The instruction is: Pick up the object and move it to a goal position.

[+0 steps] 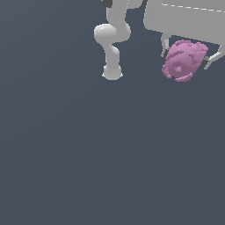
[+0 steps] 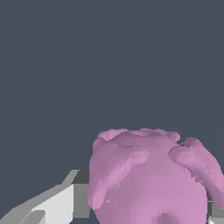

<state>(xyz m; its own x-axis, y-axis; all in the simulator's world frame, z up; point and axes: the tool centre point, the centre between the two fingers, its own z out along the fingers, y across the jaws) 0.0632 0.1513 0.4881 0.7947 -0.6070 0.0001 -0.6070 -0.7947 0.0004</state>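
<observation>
Gripper (image 1: 185, 58) up high, fingers clamped on pink object (image 1: 183, 61); arm (image 1: 112, 39) bent behind

The light is even and soft, with no lamp or direction to pick out. The dark slate ground (image 1: 66, 154) looks flat and dull, carrying no cast shadows and no glare. The white arm (image 1: 112, 39) shows gentle shading along its curves. The pink object (image 1: 183, 60) is matte, its bumps darkening only in the hollows. Both views are sharp but coarse, edges jagged, without blur or bending near the borders.
</observation>
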